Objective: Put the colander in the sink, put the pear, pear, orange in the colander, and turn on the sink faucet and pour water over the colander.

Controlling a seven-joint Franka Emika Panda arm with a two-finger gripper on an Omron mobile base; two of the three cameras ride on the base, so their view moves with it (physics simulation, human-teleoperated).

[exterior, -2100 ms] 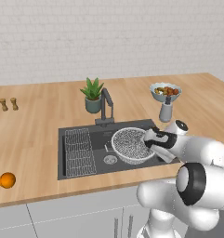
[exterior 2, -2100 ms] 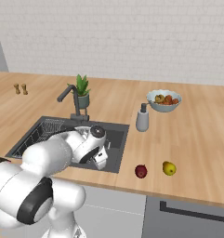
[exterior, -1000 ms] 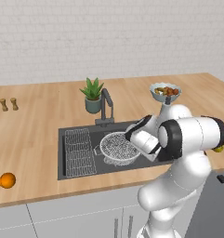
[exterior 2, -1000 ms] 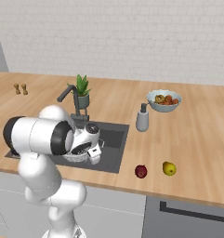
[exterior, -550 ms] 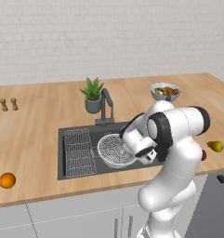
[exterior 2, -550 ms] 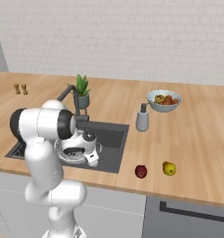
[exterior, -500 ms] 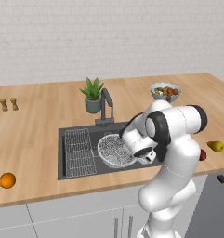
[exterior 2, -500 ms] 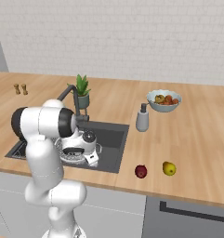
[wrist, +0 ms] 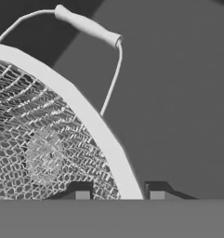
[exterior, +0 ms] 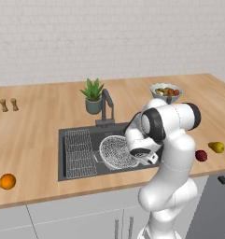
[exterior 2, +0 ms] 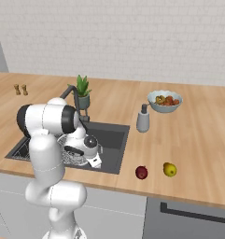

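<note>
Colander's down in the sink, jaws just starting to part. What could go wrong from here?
1. In the hand view the gripper straddles the colander rim, one finger each side; lifting before it opens wider could drag or tip the bowl.
2. The faucet stands close behind the arm; a wide swing out might clip it.
3. The orange sits near the counter's front edge, far left of the sink; a poor grasp could roll it off.

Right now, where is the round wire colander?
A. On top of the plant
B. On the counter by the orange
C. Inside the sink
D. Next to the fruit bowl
C: the colander lies inside the dark sink, beside the wire rack.
</note>
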